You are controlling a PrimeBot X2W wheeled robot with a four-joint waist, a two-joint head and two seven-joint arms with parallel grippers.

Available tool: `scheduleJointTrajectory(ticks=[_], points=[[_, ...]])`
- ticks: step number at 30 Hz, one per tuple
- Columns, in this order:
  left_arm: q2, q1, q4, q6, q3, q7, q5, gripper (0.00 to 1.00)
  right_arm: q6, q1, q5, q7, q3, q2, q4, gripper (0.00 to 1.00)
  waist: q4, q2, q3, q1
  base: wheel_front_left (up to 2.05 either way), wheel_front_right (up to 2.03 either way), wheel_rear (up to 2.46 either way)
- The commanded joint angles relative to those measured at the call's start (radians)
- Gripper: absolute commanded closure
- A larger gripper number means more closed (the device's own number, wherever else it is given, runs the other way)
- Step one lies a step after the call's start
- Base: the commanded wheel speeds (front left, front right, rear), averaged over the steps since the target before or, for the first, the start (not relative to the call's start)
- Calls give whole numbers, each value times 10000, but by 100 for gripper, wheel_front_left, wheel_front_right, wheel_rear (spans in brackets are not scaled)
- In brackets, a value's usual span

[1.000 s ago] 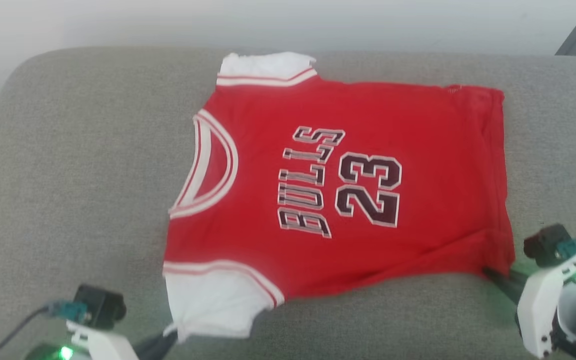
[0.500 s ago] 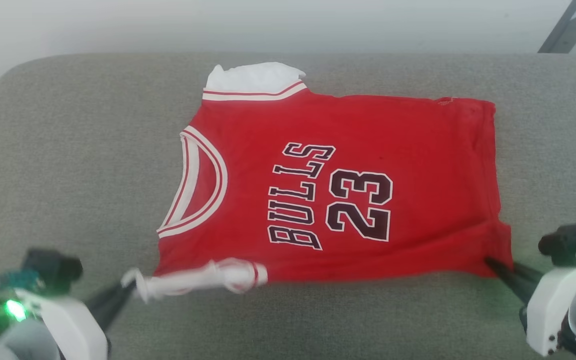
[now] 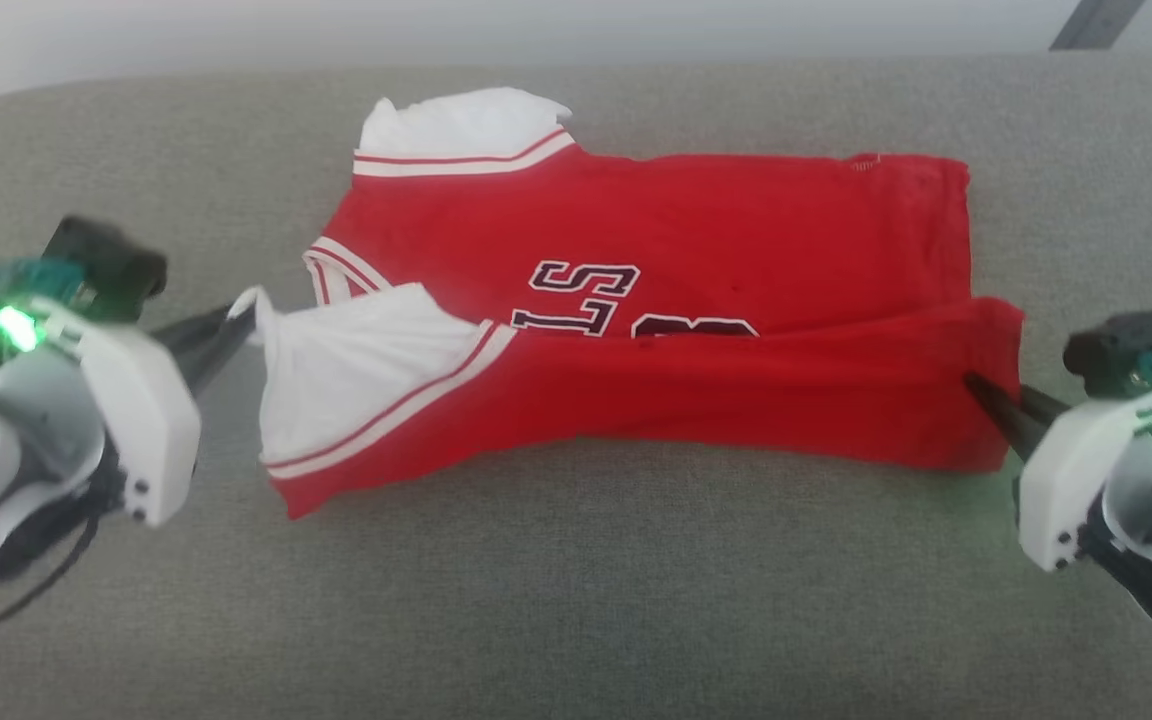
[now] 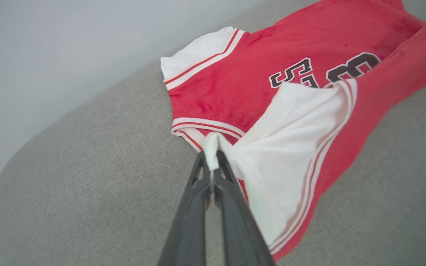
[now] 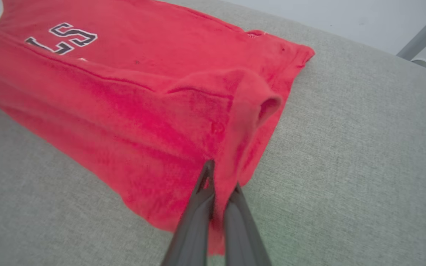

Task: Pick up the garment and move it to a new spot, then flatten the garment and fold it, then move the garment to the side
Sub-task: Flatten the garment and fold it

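Observation:
The garment [image 3: 696,230] is a red jersey with white sleeves and black lettering, lying on a grey cushion [image 3: 556,600]. Its near edge is lifted off the cushion and hangs over the lower half of the lettering. My left gripper [image 3: 241,322] is shut on the tip of the near white sleeve [image 4: 290,147], pinched between its fingertips [image 4: 212,168]. At the other end, my right gripper [image 3: 976,385] is shut on the near red hem corner [image 5: 235,147]. The far white sleeve [image 3: 456,125] lies flat at the back.
The grey cushion [image 5: 364,166] runs wide on all sides of the jersey, with its rounded back edge against a pale wall [image 4: 50,44]. A grey metal leg [image 3: 1086,22] stands behind the cushion at the far right.
Both grippers have risen and moved away from me with the near edge, so the jersey's front half now folds over its lettering. The head view has shifted as well.

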Motion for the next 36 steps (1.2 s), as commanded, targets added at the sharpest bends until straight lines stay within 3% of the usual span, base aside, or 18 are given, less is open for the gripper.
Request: scheduleJointTrajectory(ticks=[1,7,15,17,18,20,21,22,23,25,31,36], points=[[-442,-362,776,-450,-73,148,83,100,-18,-300,-220,145,-64,247,309,100,-130,-1,197,0,0,0,0],[-1789,-1102,3274,-1542,-340,618,47,100,-18,-1068,-510,536,73,914,1193,100,-340,-1,627,0,0,0,0],[-2996,-1445,5605,-2058,-710,1050,-439,100,-18,-1839,-188,1203,684,1301,1915,100,-512,-1,938,0,0,0,0],[-3206,-1433,6005,-2097,-773,1223,-682,89,-17,-1984,-58,1336,843,1354,2000,100,-536,-1,946,0,0,0,0],[-3206,-1433,6005,-2097,-773,1223,-682,89,-17,-1984,-58,1336,843,1354,2000,100,-536,-1,946,0,0,0,0],[-3359,-1379,6388,-2103,-729,1380,-1008,71,-17,-2115,49,1453,942,1345,2088,100,-550,-1,924,0,0,0,0],[-3414,-1384,6525,-2110,-746,1454,-1122,60,-17,-2170,113,1518,984,1345,2140,91,-550,-1,901,0,0,0,0],[-3479,-1395,6602,-2109,-750,1484,-1260,39,-17,-2223,152,1568,998,1343,2180,76,-542,-1,860,0,0,0,0],[-3530,-1407,6653,-2108,-748,1489,-1380,4,-17,-2263,205,1598,1009,1329,2203,57,-527,-1,808,0,0,0,0],[-3566,-1433,6771,-2111,-756,1531,-1513,0,-17,-2304,264,1616,1041,1273,2190,0,-478,-1,666,0,0,0,0],[-3543,-1356,6889,-2115,-753,1491,-1867,0,-17,-2038,297,1142,895,1043,1881,0,-270,-1,37,0,0,0,0],[-3357,-1006,6598,-2051,-658,1455,-2178,0,-17,-1554,-113,63,356,923,1369,0,-109,-1,-492,0,0,0,0]])
